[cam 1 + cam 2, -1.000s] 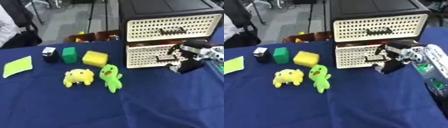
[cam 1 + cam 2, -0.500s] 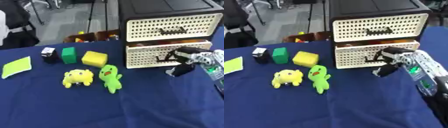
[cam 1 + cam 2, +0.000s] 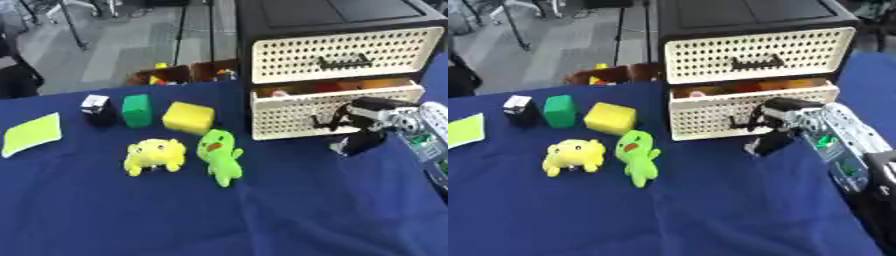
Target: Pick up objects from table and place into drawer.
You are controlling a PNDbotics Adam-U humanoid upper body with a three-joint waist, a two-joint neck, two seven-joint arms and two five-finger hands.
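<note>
A black cabinet [image 3: 332, 20] holds two cream perforated drawers. Its lower drawer [image 3: 710, 112] stands slightly pulled out, with coloured things showing inside. My right hand [image 3: 787, 114] is at that drawer's front, fingers curled at the black handle [image 3: 741, 122]. On the blue cloth to the left lie a green plush [image 3: 220, 156], a yellow plush [image 3: 155, 155], a yellow block [image 3: 188, 117], a green block [image 3: 136, 110], a small black-and-white box [image 3: 98, 109] and a flat yellow-green card [image 3: 32, 133]. My left hand is out of sight.
The blue table [image 3: 262, 215] runs to the near edge with open cloth in front of the plush toys. Behind its far edge a brown bin [image 3: 179, 75] holds small coloured items. My right forearm [image 3: 846, 150] crosses the right side.
My right hand has dropped from beside the upper part of the lower drawer and drawn back toward me at the handle. The lower drawer stands slightly further out.
</note>
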